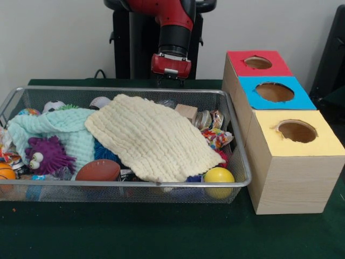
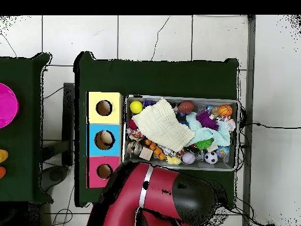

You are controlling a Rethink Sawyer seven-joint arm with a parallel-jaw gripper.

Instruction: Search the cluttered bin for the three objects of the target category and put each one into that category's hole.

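The silver wire-mesh bin (image 1: 237, 141) lies on the green table, full of clutter; it also shows in the overhead view (image 2: 237, 134). A cream cloth (image 1: 153, 137) and a mint cloth (image 1: 62, 129) cover much of it. Around them lie a purple spiky toy (image 1: 47, 154), a brown football (image 1: 98, 170), a yellow ball (image 1: 219, 176), an orange ball (image 1: 5, 171), a wooden block (image 1: 187, 112) and wrapped sweets (image 1: 215, 137). My gripper (image 1: 170, 81) hangs just behind the bin's far rim, above the table and holding nothing that I can see. In the overhead view the arm (image 2: 167, 194) hides it.
Three wooden boxes stand in a row beside the bin, each with a round hole: red top (image 1: 259, 63), blue top (image 1: 275, 93), yellow top (image 1: 297, 133). Something pale shows inside the blue box's hole (image 2: 106, 139). A pink disc (image 2: 6, 105) lies on a separate table.
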